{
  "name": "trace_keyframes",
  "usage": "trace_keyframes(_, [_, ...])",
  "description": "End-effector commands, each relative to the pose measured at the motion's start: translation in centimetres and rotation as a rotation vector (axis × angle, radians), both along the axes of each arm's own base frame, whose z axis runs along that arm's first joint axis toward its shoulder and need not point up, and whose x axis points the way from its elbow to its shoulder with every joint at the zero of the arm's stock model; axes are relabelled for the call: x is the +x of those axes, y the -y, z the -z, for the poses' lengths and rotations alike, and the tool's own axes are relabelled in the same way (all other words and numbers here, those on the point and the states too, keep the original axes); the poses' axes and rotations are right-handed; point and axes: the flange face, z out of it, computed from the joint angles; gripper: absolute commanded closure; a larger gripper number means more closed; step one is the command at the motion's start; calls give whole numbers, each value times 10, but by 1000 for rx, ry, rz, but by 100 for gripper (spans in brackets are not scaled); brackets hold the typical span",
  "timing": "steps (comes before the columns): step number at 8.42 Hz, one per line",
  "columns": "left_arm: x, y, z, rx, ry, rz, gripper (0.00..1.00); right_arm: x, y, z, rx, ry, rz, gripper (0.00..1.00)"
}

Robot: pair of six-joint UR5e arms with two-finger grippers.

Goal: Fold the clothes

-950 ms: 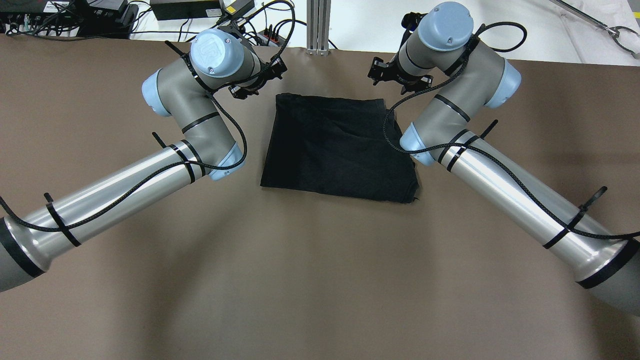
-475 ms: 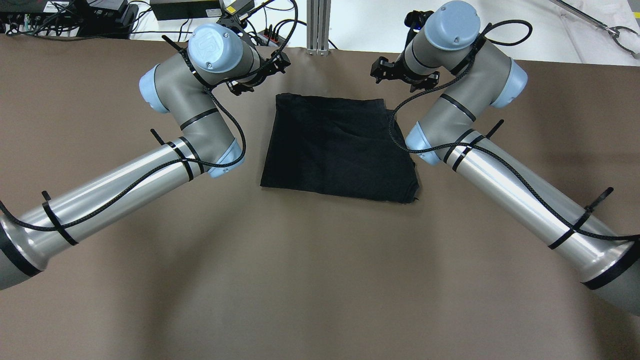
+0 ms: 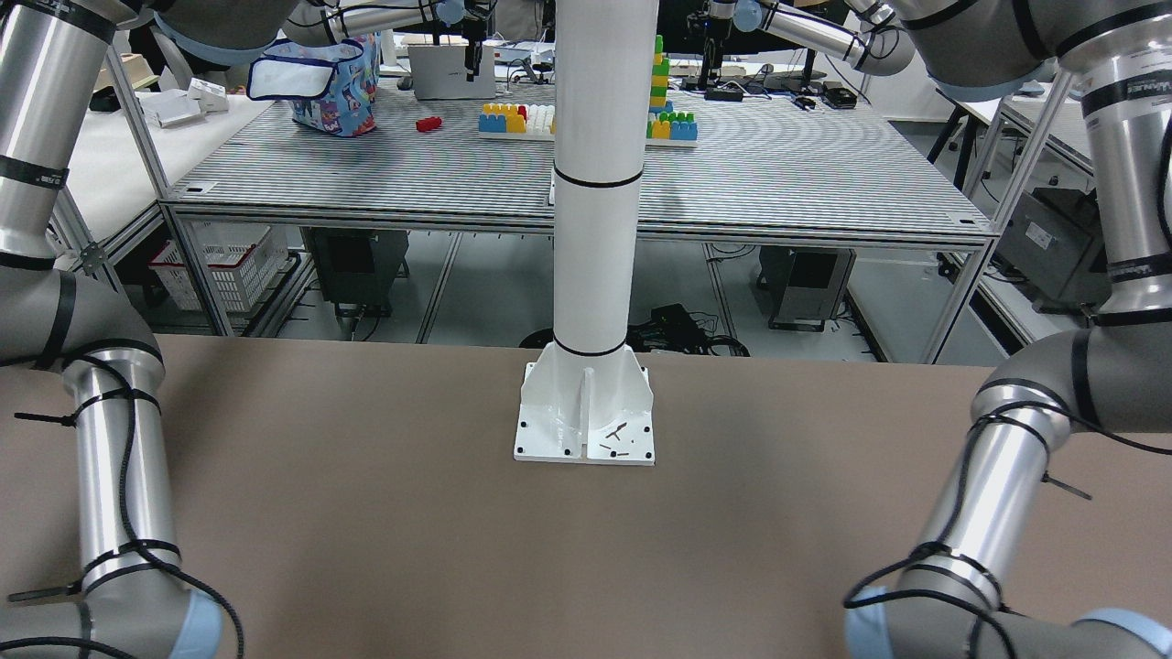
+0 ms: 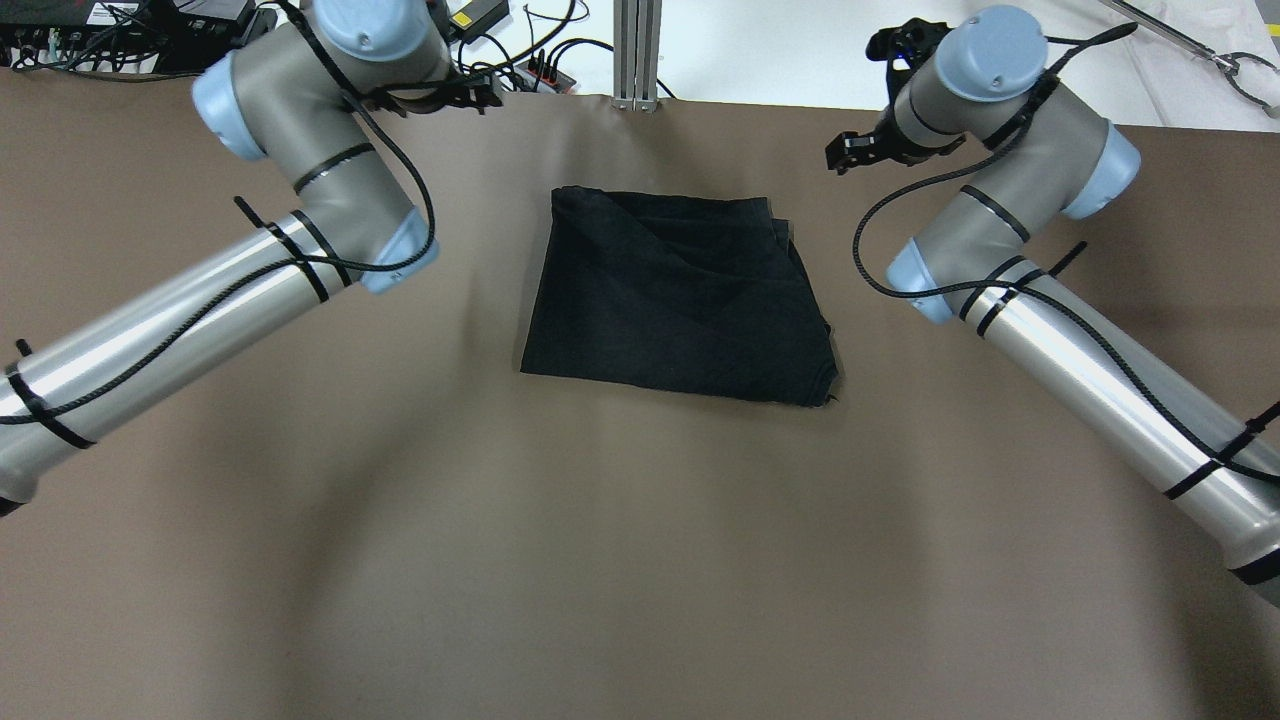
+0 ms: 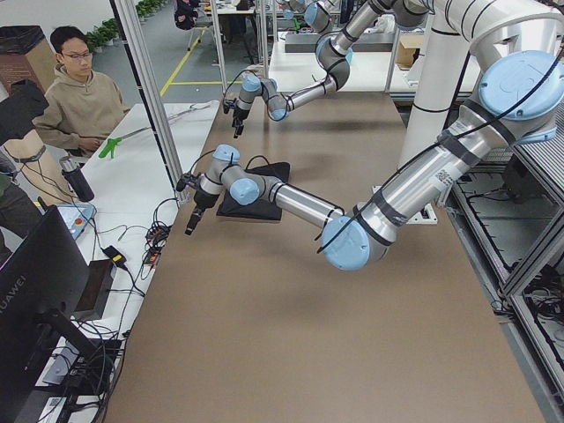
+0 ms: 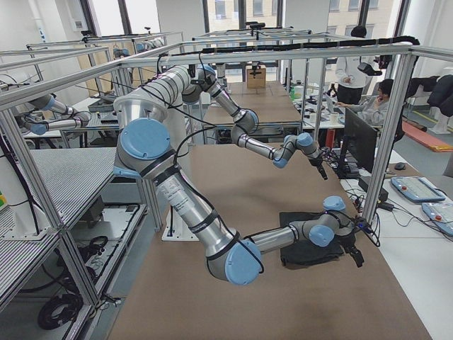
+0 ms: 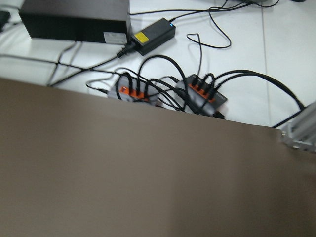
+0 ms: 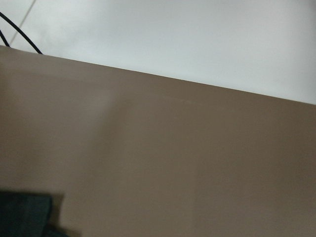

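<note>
The clothes [image 4: 680, 290] are one black piece of fabric lying folded in a rough square on the brown table [image 4: 640, 560], with a diagonal crease across its top. The fabric also shows in the side views [image 5: 256, 201] [image 6: 311, 249], and a dark corner of it [image 8: 24, 213] sits at the bottom left of the right wrist view. My left gripper [image 4: 465, 96] hangs over the table's far edge, left of the fabric and apart from it. My right gripper [image 4: 848, 153] hangs beyond the far right corner, also apart. Neither holds anything. I cannot tell how their jaws stand.
Power strips with cables [image 7: 197, 94] and a black box [image 7: 74, 19] lie just past the table's far edge. An aluminium post [image 4: 637, 50] stands there too. The white pillar's base plate [image 3: 584, 430] is bolted near the robot. A seated person [image 5: 79, 97] is beside the table's far side.
Both arms have swung outward and away from the fabric's far corners, the left toward the far left, the right toward the far right. The fabric lies as before.
</note>
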Motion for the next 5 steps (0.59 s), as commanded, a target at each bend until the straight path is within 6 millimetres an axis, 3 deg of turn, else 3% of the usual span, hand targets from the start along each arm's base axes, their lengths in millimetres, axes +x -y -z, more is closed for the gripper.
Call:
trace_keyframes(1, [-163,-25,-140,82,306,-147,0,114,-6,-103,81,-258,82,6])
trace_keyframes(2, [-226,-43,-184,145,371,-165,0,160,-13,-126,96,-308,100,6])
trace_keyframes(3, [-270,-66,-229,161,415,-164,0,201,-34,-145,114,-344,110,6])
trace_keyframes(4, [-303,-95,-273,177,455,-162,0,244,-66,-164,118,-368,68,6])
trace_keyframes(5, [-339,-110,-287,197,460,-120,0,271,-89,-176,116,-410,18,6])
